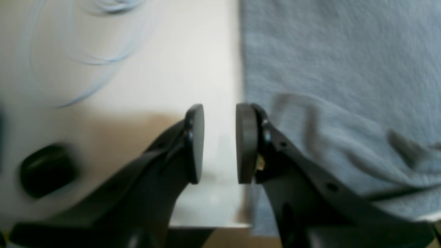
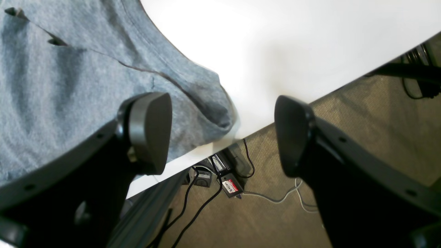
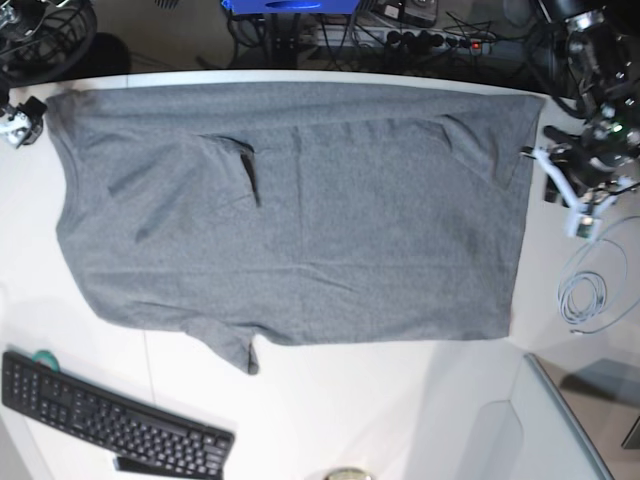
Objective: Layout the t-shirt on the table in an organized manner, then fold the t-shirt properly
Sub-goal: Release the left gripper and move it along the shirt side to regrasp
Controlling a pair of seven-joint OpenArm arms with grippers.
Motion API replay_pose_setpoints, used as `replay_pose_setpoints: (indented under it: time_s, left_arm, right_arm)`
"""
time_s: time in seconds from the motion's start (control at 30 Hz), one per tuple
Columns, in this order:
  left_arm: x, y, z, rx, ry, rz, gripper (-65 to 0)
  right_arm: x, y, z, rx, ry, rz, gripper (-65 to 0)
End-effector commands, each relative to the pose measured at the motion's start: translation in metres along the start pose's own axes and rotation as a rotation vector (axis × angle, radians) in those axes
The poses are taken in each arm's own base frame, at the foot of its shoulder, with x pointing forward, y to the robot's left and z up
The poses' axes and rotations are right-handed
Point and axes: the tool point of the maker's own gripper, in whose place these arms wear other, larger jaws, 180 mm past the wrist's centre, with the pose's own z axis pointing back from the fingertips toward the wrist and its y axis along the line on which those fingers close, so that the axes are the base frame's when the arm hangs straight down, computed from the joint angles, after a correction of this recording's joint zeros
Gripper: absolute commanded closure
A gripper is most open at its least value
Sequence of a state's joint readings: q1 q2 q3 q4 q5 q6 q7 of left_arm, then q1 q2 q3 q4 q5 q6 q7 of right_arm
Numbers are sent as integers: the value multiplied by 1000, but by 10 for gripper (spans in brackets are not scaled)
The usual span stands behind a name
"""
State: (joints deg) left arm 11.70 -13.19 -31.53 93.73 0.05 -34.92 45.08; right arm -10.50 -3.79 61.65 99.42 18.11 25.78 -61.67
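Observation:
The grey t-shirt (image 3: 300, 220) lies spread flat across the white table (image 3: 350, 420), with a small fold near its upper middle and a sleeve tip at the front. In the left wrist view my left gripper (image 1: 220, 143) hovers over bare table (image 1: 155, 69), just beside the shirt's straight edge (image 1: 344, 69); its pads stand a little apart with nothing between them. My right gripper (image 2: 220, 134) is wide open above the table edge (image 2: 275, 41), next to a rumpled corner of the t-shirt (image 2: 51, 86), holding nothing.
A black keyboard (image 3: 110, 420) sits at the front left. A coiled pale cable (image 3: 585, 295) lies right of the shirt, below the left arm (image 3: 590, 150). Cables and a power strip (image 2: 227, 179) lie on the floor past the table edge. A blurred dark object (image 1: 46, 170) shows beside the left gripper.

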Motion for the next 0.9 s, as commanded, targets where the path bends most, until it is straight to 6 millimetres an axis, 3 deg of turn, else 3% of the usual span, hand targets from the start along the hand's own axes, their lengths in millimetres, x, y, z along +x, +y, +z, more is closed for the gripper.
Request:
replay_pose_setpoints:
  time_s: [0.0, 0.1, 0.2, 0.27, 0.33, 0.73, 0.8, 0.87]
  left_arm:
    - [7, 8, -3, 23, -1, -21, -160]
    - [14, -7, -21, -16, 23, -57, -250]
    - [17, -20, -29, -61, 20, -56, -390]
    - [21, -25, -29, -78, 4, -39, -418]
    - [26, -27, -31, -92, -10, -21, -418]
    - [1, -40, -50, -155, 60, 48, -416]
    - [1, -45, -51, -163, 58, 54, -380]
    - [1, -47, -51, -166, 58, 56, -288]
  right_arm:
    - [12, -2, 5, -3, -42, 12, -438]
    - [12, -2, 5, -4, -41, 12, -438]
    - [12, -3, 5, -5, -41, 11, -438]
    - [12, -3, 5, -5, -41, 11, -438]
    - [12, -2, 5, -4, -42, 10, -438]
    - [10, 5, 5, 34, -38, 103, -438]
    - [10, 5, 5, 35, -38, 104, -438]
    - [10, 5, 5, 35, -38, 104, -438]
